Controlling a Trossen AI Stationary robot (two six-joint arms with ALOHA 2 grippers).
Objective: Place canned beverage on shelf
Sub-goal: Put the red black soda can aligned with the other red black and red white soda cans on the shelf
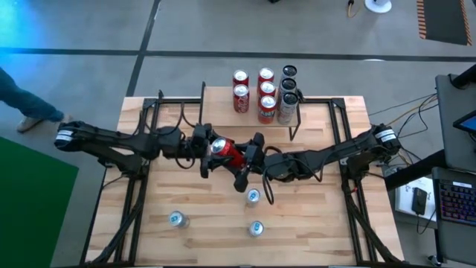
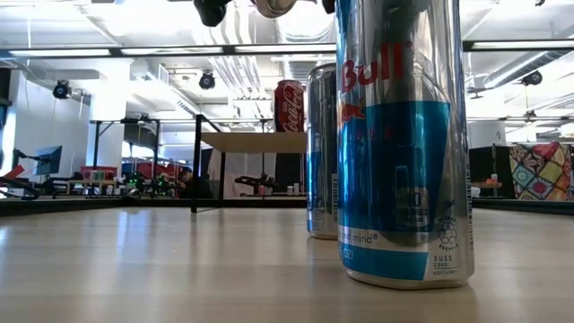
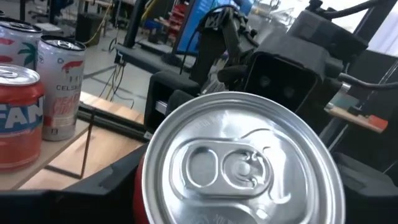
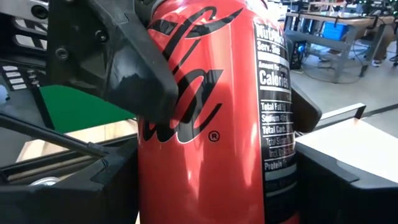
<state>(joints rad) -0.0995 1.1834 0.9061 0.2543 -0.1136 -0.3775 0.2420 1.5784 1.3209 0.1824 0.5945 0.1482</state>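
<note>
Red cola can (image 1: 225, 151) clenched between left gripper (image 1: 209, 148) and right gripper (image 1: 248, 158); release one before shelving.

Both the left gripper (image 1: 206, 151) and right gripper (image 1: 250, 161) clasp a red can (image 1: 225, 151) mid-table.

You see a person's leg (image 1: 22, 104) beside the table (image 1: 186, 246), a keyboard (image 1: 454, 202) and a phone (image 1: 420, 199) off its other side.
</note>
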